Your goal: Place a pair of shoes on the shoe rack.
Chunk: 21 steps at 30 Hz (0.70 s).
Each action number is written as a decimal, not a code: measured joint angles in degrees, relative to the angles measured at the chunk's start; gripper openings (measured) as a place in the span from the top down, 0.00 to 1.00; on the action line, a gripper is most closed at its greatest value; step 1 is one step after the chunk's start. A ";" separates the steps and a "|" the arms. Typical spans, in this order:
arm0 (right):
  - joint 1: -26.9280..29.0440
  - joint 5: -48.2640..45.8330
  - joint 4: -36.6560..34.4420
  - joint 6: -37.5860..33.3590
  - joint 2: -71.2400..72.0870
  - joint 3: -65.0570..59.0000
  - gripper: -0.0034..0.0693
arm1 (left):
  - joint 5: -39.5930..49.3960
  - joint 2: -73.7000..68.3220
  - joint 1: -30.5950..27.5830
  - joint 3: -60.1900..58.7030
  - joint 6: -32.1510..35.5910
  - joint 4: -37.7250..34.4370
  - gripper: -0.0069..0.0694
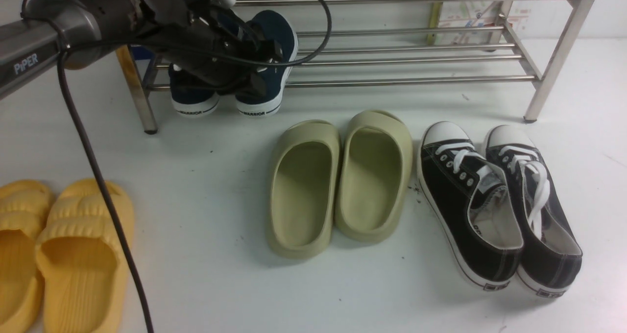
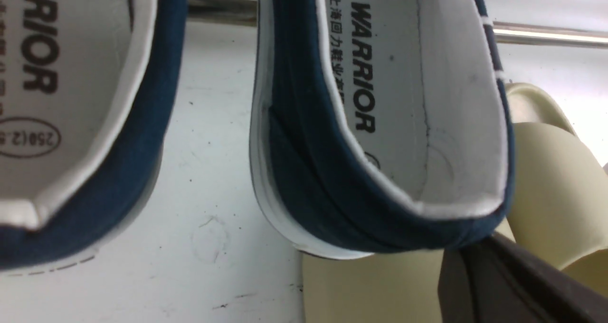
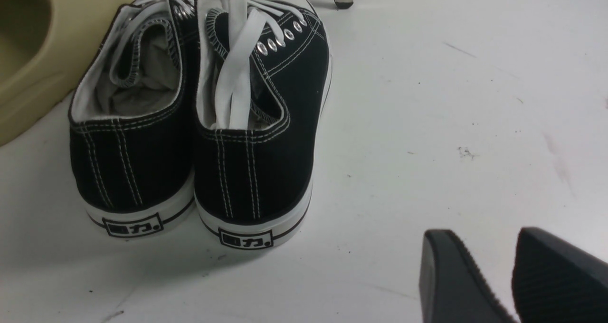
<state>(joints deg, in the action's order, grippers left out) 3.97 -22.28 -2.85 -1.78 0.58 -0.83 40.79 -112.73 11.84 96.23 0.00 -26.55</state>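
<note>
**Left claw closed over the navy shoes at the rack's left end**

My left claw [image 1: 252, 78] has its jaws closed. It sits right on top of the pair of shoes [image 1: 259, 98], over the shoe on its right-hand side. In the left wrist view one dark finger [image 2: 513, 280] shows just beside that shoe's heel rim. I cannot tell whether any canvas is pinched between the jaws.

Both navy slip-ons lie directly under the claw, side by side with a gap between them. Their toes tilt up toward the back rails and their white "WARRIOR" heels hang out past the front rail. They rest on the lower tier of the shoe rack [image 1: 411, 81], whose steel rails run well off to the claw's right.

Nearer to me than the claw and a little to its right, two olive-green slides [image 1: 338, 181] lie together on the white table [image 1: 210, 152]. Farther right are the black lace-up sneakers [image 1: 494, 210]. Well back toward me on the claw's left sit the yellow slides [image 1: 59, 254].

My right claw [image 3: 487, 240] shows only in its own wrist view. Its fingers [image 3: 451, 275] stand apart and hold nothing, above bare table and behind the heels of the black sneakers.
</note>
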 joint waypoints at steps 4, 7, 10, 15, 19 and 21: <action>0.00 0.00 0.00 0.00 0.00 0.00 0.62 | 1.14 0.00 0.00 0.04 0.00 0.00 0.82; 0.00 0.00 0.00 0.00 0.00 0.00 0.62 | 5.60 0.18 0.00 0.30 -0.37 -1.29 0.68; 0.00 0.00 0.00 0.00 0.00 0.00 0.62 | 9.06 1.18 0.00 0.30 -0.37 -2.88 0.60; 0.00 0.00 0.00 0.00 0.00 0.00 0.62 | 13.61 5.18 0.00 0.23 -0.37 -3.79 0.56; 0.00 0.00 0.00 0.00 0.00 0.00 0.62 | 15.64 9.44 0.00 -1.17 -0.62 -3.66 0.58; 0.00 0.00 0.00 0.00 0.00 0.00 0.62 | 15.90 13.64 0.00 -4.56 -1.64 -3.03 0.61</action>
<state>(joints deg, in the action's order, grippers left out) 3.97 -22.28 -2.85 -1.78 0.58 -0.83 56.69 -99.09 11.84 91.67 -1.64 -29.58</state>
